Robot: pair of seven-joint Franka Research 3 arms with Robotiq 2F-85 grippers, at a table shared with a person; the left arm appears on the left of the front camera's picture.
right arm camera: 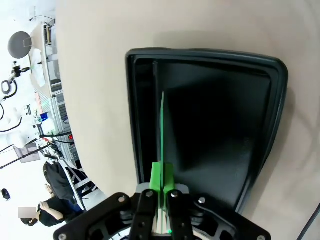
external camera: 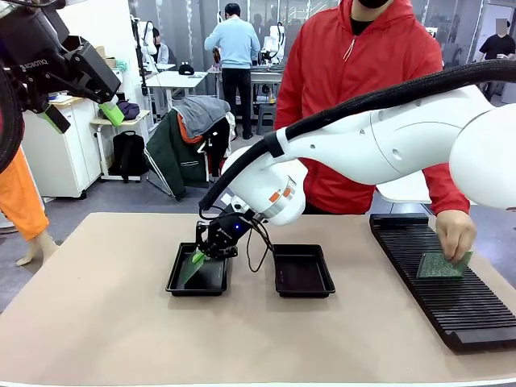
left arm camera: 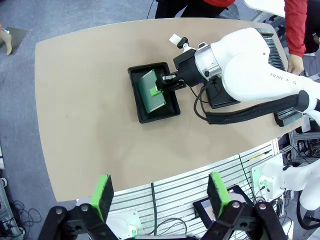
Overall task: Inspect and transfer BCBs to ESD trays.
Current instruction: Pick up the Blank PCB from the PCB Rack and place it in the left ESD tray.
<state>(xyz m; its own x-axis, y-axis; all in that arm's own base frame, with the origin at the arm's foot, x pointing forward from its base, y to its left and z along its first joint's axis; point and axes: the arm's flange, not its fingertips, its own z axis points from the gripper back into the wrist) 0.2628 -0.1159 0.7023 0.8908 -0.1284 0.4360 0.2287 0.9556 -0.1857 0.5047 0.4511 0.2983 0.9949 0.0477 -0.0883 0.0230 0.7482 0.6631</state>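
Observation:
My right gripper (external camera: 211,246) is shut on a green BCB (external camera: 192,268), holding it tilted with its lower end inside the left ESD tray (external camera: 211,287). In the right wrist view the BCB (right arm camera: 162,125) shows edge-on between the shut green pads of the gripper (right arm camera: 162,182), over the black tray (right arm camera: 215,130). From above, in the left wrist view, the BCB (left arm camera: 152,93) leans over that tray (left arm camera: 145,118). The second ESD tray (external camera: 302,272) holds nothing. My left gripper (external camera: 85,117) hangs high at the left, open (left arm camera: 160,195) and holding nothing. The person's hand (external camera: 455,234) holds another BCB (external camera: 442,266).
A long black ribbed rack (external camera: 451,306) lies along the table's right side, under the person's hand. The person in a red jacket (external camera: 363,72) stands at the far edge. The right arm (external camera: 363,145) spans the table from the right. Bare tabletop (external camera: 97,306) lies left and front.

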